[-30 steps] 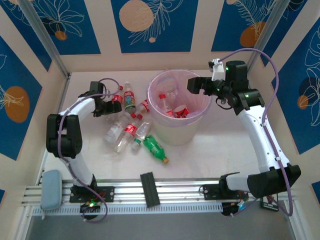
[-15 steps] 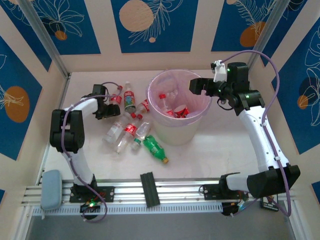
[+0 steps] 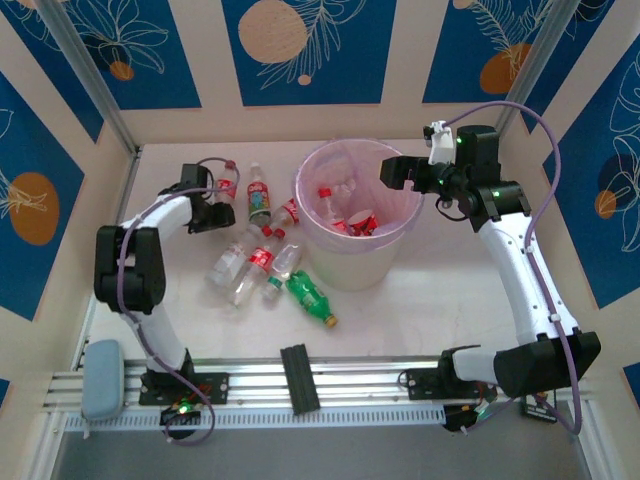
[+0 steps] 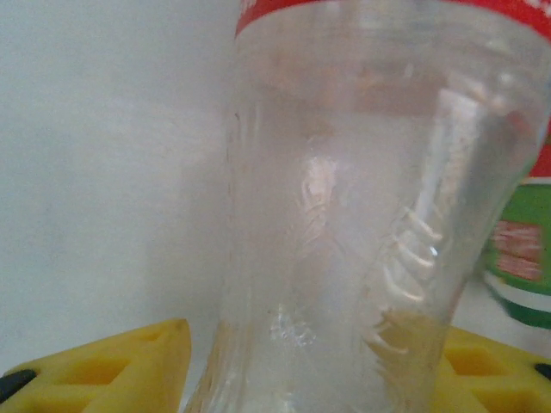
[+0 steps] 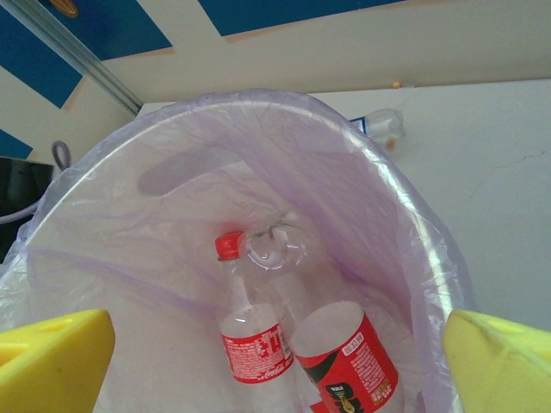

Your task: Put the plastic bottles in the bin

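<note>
A pale desk point(image 3: 440, 290) carries everything, and the biggest thing on it is the round cream-white bin point(image 3: 350, 265), lined with a thin pinkish-lilac plastic bag, standing just above the middle of the overhead view. Several clear plastic bottles with red labels lie at its bottom; the right wrist view shows one red-capped bottle point(image 5: 250, 335) beside a second red-labelled bottle point(image 5: 344, 361).

The right arm point(image 3: 515, 270) reaches up the right side of the overhead frame. The right claw point(image 3: 385, 170) hangs over the bin's upper right rim. In its own camera its yellow fingers point(image 5: 52, 361) sit in the two lower corners, spread wide, with nothing between them but the bin's lining point(image 5: 172, 172) below.

The left arm point(image 3: 135, 270) bends up the left side, and the left claw point(image 3: 215, 205) lies low on the desk at centre left. It is closed around a clear ribbed bottle with a red label band point(image 4: 344, 215), which sits between its yellow fingers point(image 4: 112, 361).

A loose cluster of clear red-labelled bottles point(image 3: 255, 260) lies left of the bin. At the cluster's lower right edge lies a green bottle with a yellow cap point(image 3: 307, 297). One more red-labelled bottle point(image 3: 259, 195) lies at the upper left of the bin.
</note>
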